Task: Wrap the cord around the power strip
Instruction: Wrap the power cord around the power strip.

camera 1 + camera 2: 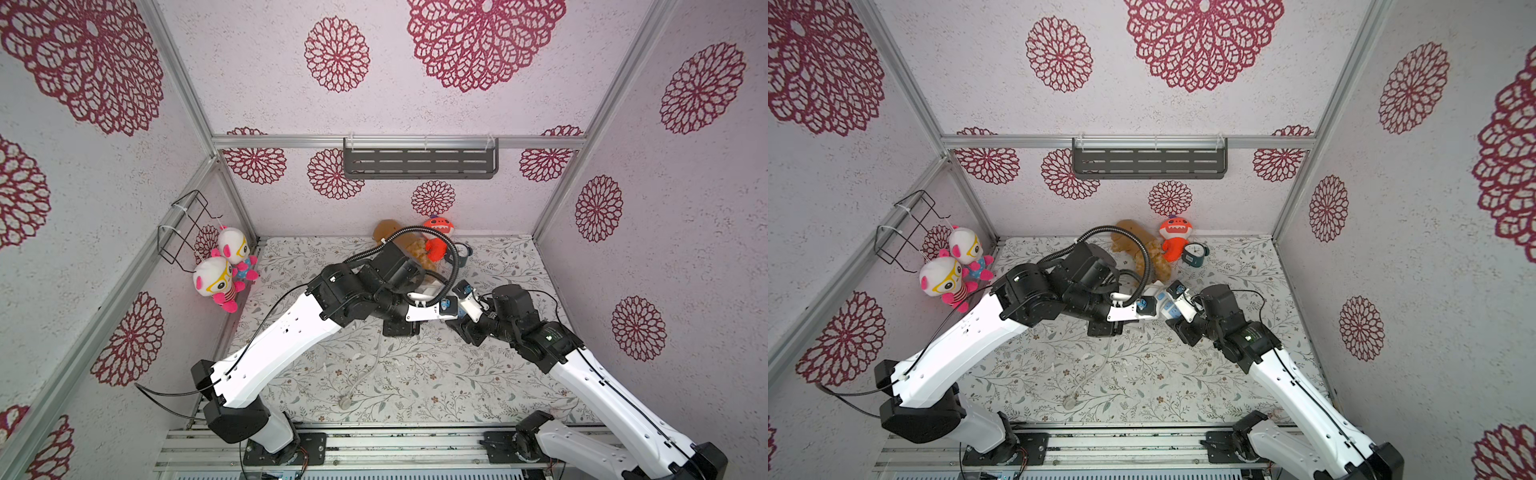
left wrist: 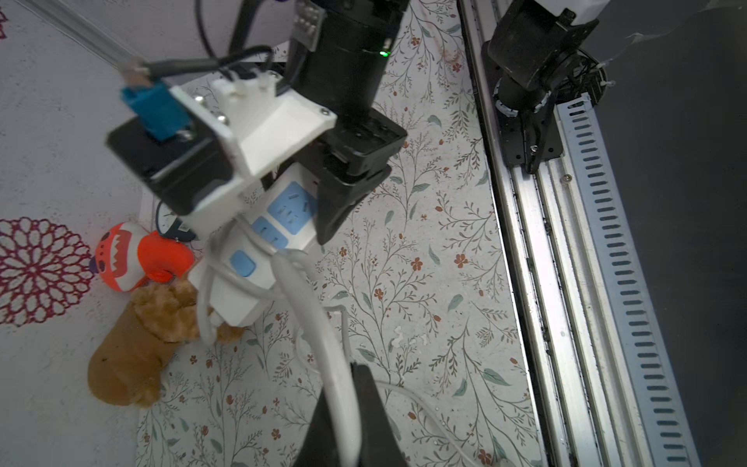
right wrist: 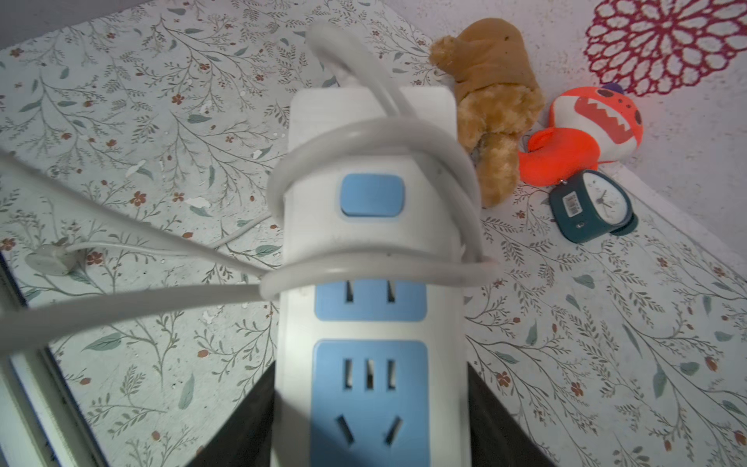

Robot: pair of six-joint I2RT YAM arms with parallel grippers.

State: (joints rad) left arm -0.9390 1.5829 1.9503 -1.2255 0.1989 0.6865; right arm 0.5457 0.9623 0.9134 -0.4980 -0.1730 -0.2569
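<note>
Power strip [image 3: 372, 250] held off the worktop [image 3: 606, 323] mid-wrap, cord [image 3: 376, 133] looped twice round it.
Strip is clamped at its socket end by the right fingers [image 3: 242, 428], between the two arms; both turns are seen near the blue button. Cord is pinched by the left fingers [image 2: 370, 404], shut on it close to the strip; the rest is trailed over the worktop to the plug [image 3: 50, 260]. Next turn is judged best laid taut and flat beside the last one, toward the sockets, with the strip held steady and slack fed freely so loops are not dragged off. Brown plush [image 3: 485, 101], orange plush [image 3: 586, 129] and blue clock [image 3: 590, 210] are sat just behind by the back wall; two pink dolls [image 1: 220, 282] are well apart at the side wall. Space is tight: the wrist camera mount [image 2: 258, 133] and black hose [image 1: 453, 257] are close to the strip and may be snagged.
</note>
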